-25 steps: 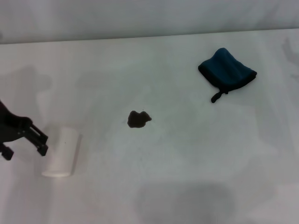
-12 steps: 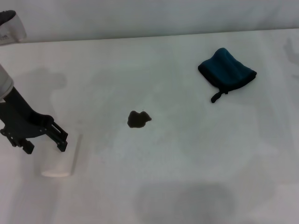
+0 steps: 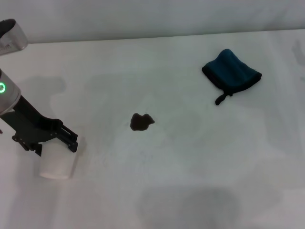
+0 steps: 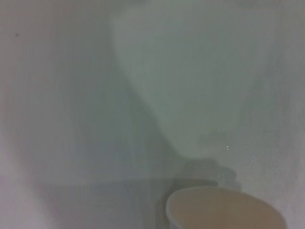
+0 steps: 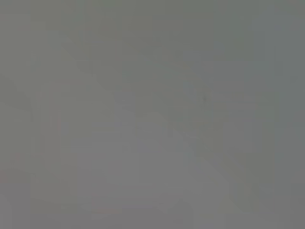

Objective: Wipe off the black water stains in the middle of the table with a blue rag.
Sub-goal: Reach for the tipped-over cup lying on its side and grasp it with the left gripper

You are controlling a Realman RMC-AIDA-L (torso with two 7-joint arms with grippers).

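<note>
My left gripper (image 3: 56, 141) sits at the near-left part of the table (image 3: 190, 162), right over a white cup (image 3: 58, 162). Two black fingers (image 3: 69, 141) are visible in the head view, spread apart, one on each side of the cup's upper part. Whether the pads actually touch the cup wall I cannot tell; the cup is not clearly gripped. Cup looks upright, its round rim facing up. In the left wrist view, the cup rim (image 4: 226, 207) shows against plain white tabletop, none of my own fingers in that shot.

A green ring light glows on the left arm's wrist section, further back toward the left edge.

Black water stains (image 3: 141, 121): one small dark blotch, flat, near the table's middle, well apart from the cup and to its right. Not touched by anything.

Blue rag (image 3: 232, 71): folded, teal with black edging, lying at the far-right part of the table, well apart from the stain. Its black loop tag (image 3: 220, 99) points toward the near side. Nothing holds it.

Right gripper: not visible in the head view, and the right wrist view gives only a flat grey field, so no state readable.
</note>
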